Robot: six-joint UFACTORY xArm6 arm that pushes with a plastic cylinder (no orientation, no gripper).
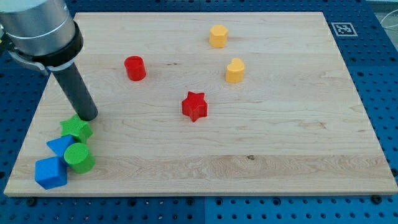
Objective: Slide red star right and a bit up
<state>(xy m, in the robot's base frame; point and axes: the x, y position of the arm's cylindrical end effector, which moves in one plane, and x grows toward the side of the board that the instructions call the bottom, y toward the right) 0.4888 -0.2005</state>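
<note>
1. Camera view is showing a pale wooden counter lying on a blue pegboard, with eight small blocks sitting on it.
2. My tip, the lower end of the straight dark rod serving as end effector, is resting near the counter's left edge; being a plain rod, it has no jaws to part or close and is clamping nothing.
3. Two red blocks are showing: the red star is sitting well apart from my tip, toward the view's right and slightly up, near the middle of the counter; the red cylinder is standing up and to the right of my tip, nearer than the star.
4. Two yellow blocks are lying far to the upper right of my tip: the yellow hexagon toward the view's top and the yellow rounded block below and a little right of it.
5. Two green blocks are crowding just below my tip: the green star appears to be touching it or just beside it, and the green cylinder is sitting lower.
6. Two blue blocks are completing that cluster: the blue triangle is wedging between the greens, and the blue cube-like block is lying lowest, down and left of my tip.
</note>
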